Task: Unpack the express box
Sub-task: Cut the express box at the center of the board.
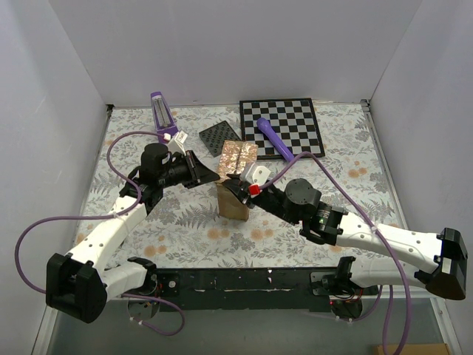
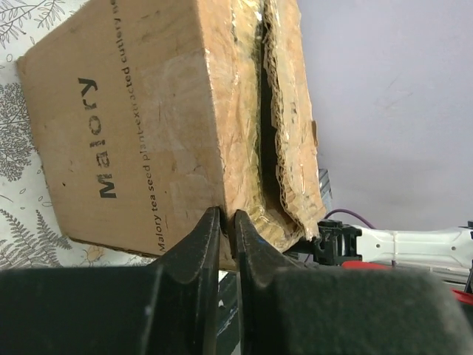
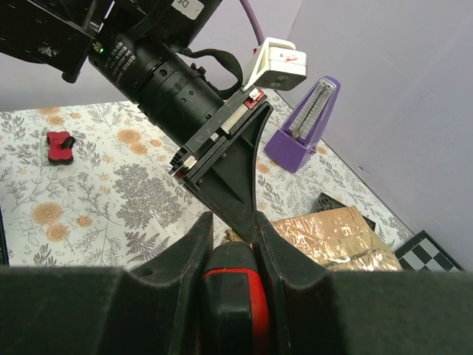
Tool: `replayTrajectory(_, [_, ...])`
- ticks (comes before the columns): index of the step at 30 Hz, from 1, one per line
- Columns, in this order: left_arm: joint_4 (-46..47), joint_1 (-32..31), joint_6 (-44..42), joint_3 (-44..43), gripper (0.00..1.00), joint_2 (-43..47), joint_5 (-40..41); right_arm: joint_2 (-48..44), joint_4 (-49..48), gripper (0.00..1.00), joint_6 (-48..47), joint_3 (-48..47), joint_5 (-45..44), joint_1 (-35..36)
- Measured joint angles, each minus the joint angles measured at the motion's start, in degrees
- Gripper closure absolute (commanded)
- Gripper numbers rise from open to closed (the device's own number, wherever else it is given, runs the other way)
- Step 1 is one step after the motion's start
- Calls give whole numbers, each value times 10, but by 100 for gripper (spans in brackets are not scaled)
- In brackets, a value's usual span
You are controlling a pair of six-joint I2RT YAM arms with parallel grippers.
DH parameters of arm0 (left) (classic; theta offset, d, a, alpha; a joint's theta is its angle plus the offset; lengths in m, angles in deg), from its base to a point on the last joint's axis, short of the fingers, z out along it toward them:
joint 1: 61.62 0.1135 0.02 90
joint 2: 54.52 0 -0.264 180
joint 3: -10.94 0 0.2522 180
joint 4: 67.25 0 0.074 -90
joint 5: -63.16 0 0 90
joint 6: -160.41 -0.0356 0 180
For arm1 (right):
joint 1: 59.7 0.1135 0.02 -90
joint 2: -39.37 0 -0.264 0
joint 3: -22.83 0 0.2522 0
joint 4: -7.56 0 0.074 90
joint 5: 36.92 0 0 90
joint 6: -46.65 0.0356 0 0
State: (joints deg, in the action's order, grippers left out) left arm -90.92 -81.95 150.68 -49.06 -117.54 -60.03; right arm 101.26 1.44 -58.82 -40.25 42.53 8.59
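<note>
The express box is a small brown carton standing mid-table. Its glossy taped face is its top. In the left wrist view the express box fills the frame, printed "Malory", with a torn slit along its taped face. My left gripper pinches the carton's edge, jaws almost together; from above, the left gripper sits at the box's upper left corner. My right gripper is shut on a red-and-black tool. Seen from above, the right gripper holds that tool right at the box top.
A chessboard with a purple cylinder lies at the back right. A purple metronome and a black perforated plate stand at the back. A small red object lies on the floral cloth. White walls enclose the table.
</note>
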Motion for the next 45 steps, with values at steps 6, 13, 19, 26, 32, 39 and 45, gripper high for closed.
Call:
replayTrajectory(6, [4,0,-6,-4,100,-5,-10,0,0,99,0,0,2,1])
replayTrajectory(13, [-1,0,-19,-8,100,-7,-10,-3,4,99,-2,0,2,1])
replayTrajectory(19, [-4,-4,-20,-14,100,-12,-8,-18,25,99,-2,0,1,1])
replayTrajectory(26, [-5,-12,-17,-15,100,-14,-7,-40,55,99,-1,0,1,2])
replayTrajectory(32, [-6,-13,-10,-15,100,-14,-2,-57,78,99,3,0,-2,2])
replayTrajectory(39, [-4,-11,-5,-15,100,-14,8,-71,108,99,3,3,-14,2])
replayTrajectory(45, [-4,-12,-3,-15,100,-14,8,-73,111,99,3,4,-16,2])
